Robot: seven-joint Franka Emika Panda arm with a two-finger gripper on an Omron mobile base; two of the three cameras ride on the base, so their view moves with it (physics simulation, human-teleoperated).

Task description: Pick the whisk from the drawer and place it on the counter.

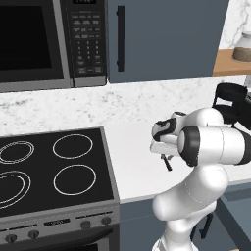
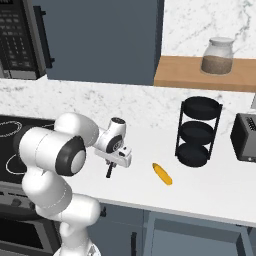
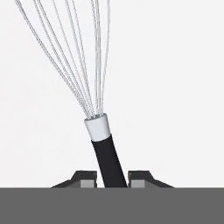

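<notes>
The gripper (image 3: 112, 178) is open around the whisk's black handle, its long axis lying crosswise to the fingers, flat on the counter (image 3: 175, 87).

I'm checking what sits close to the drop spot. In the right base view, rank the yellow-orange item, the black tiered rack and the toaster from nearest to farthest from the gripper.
From the gripper:
1. Yellow-orange item, on the counter beside it.
2. Black tiered rack, farther along, toward the wall.
3. Toaster, at the picture's far edge.

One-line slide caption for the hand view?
Hand open around the whisk's black handle, wire head fanning out over the white counter.
</notes>
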